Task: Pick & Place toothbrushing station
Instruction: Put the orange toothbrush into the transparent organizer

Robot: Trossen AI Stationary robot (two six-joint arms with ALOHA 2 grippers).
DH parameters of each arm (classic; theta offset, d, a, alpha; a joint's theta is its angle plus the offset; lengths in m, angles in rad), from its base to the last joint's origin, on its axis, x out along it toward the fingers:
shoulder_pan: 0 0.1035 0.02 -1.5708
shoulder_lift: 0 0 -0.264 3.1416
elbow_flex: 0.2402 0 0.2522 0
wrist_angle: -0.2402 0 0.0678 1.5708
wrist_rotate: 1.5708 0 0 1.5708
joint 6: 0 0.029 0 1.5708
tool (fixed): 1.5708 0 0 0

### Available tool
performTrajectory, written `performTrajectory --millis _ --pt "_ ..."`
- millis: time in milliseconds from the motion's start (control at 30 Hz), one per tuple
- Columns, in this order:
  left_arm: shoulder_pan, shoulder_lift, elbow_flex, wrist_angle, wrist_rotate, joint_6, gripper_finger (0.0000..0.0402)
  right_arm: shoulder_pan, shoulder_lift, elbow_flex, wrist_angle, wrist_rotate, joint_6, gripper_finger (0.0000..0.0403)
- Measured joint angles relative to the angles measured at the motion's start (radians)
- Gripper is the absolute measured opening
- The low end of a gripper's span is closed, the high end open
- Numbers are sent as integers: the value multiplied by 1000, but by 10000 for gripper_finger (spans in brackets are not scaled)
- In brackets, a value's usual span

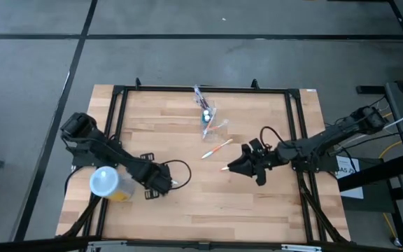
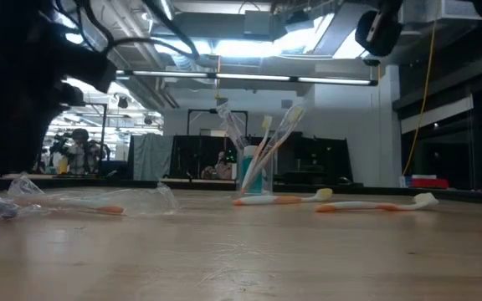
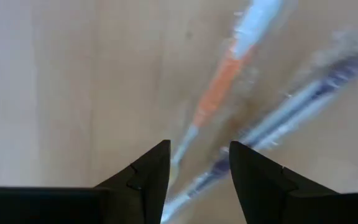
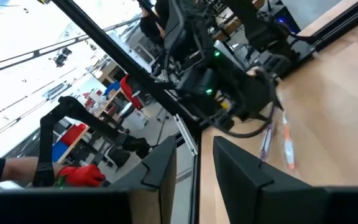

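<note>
The toothbrushing station [image 1: 207, 115], a small clear cup, stands upright near the table's far edge with a teal tube and several toothbrushes in it; it also shows in the low view [image 2: 254, 171]. My left gripper [image 1: 151, 176] is open above two brushes in clear wrapping [image 3: 219, 87] that lie on the table [image 2: 99, 209]. In the left wrist view my left gripper's [image 3: 199, 165] fingers stand to either side of the brushes' near ends. My right gripper [image 1: 231, 168] is open and empty, raised over the table's middle right; it also shows in its own wrist view [image 4: 194, 155].
Two loose toothbrushes with orange and white handles lie flat on the wood, one [image 1: 217, 148] between the cup and my right gripper, one [image 1: 225, 169] just by my right fingertips. A yellow tub with a pale round lid [image 1: 108, 183] stands under my left arm. A black frame [image 1: 201, 89] borders the table.
</note>
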Motion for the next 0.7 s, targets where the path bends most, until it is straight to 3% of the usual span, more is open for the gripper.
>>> performTrajectory --millis 433,700 --pt "95 78 -56 189 38 64 143 182 0 0 10 209 56 109" --pt "146 80 -38 459 43 36 143 306 0 0 14 381 82 109"
